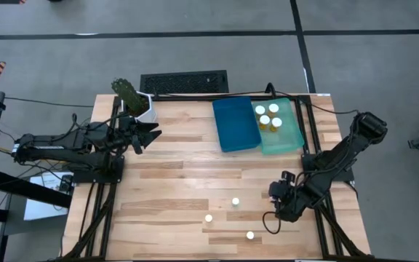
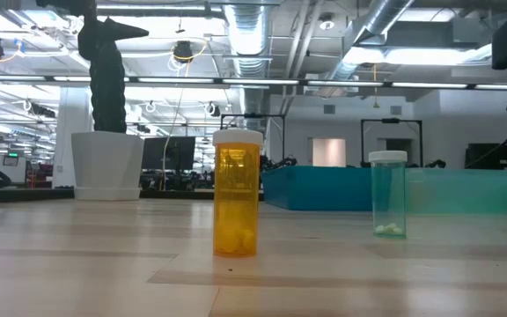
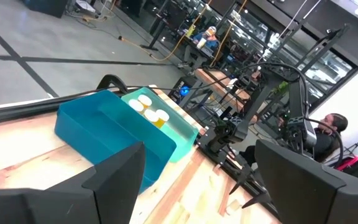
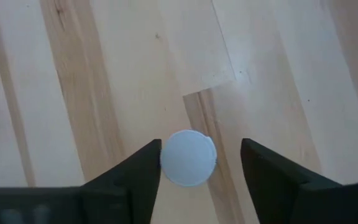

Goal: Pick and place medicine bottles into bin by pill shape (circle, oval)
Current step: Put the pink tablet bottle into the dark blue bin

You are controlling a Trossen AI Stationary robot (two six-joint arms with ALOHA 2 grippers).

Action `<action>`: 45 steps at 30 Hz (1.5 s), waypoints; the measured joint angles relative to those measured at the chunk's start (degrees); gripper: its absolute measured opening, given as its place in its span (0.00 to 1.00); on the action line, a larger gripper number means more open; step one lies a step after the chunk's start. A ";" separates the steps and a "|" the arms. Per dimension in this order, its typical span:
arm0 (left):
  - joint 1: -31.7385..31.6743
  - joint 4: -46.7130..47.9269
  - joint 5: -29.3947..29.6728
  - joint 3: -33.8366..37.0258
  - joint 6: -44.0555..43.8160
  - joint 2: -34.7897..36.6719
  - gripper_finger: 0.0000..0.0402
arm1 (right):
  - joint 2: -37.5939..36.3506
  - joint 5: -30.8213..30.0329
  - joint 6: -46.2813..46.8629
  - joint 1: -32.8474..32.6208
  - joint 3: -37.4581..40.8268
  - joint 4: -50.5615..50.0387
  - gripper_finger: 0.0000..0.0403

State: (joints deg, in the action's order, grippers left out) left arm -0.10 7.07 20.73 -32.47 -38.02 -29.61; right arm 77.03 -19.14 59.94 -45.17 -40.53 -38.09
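My right gripper (image 1: 276,196) (image 4: 201,149) points down over a medicine bottle near the table's right near side. Only the bottle's round white cap (image 4: 188,157) shows, between the open fingers, with a clear gap on one side. The gripper hides this bottle in the high view. Three more white-capped bottles (image 1: 235,201) (image 1: 209,217) (image 1: 250,235) stand on their bases on the wood. In the low view one is amber (image 2: 237,194) and one is narrower and clear (image 2: 387,194). My left gripper (image 1: 153,135) (image 3: 199,149) waits open at the far left, holding nothing. My right gripper comes from above with a finger on each side of the bottle's cap. One finger (image 4: 148,165) stands right at the cap's rim (image 4: 165,158); whether it touches, I cannot tell. The other finger is apart from the cap. The bottle stands upright on the table.
A blue bin (image 1: 235,124) and a pale green bin (image 1: 291,135) stand side by side at the far right. The green one holds several white-capped bottles (image 1: 268,116). A white pot with a dark plant (image 1: 133,98) stands at the far left corner, close to my left gripper.
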 joint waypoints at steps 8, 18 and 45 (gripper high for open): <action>0.01 -0.02 0.00 0.00 -0.05 0.00 0.74 | 0.00 0.68 0.00 0.00 0.02 0.02 0.40; 0.02 -0.04 0.00 -0.02 -0.15 0.00 0.74 | -3.73 1.20 -1.84 1.52 -1.27 -0.25 0.28; 0.01 0.03 0.02 0.00 0.05 0.00 0.74 | -8.35 3.86 -51.23 59.96 -16.71 -3.90 0.31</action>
State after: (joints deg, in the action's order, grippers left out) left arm -0.09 7.10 20.75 -32.47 -37.97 -29.61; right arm 68.69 -15.27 8.71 14.79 -57.24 -41.99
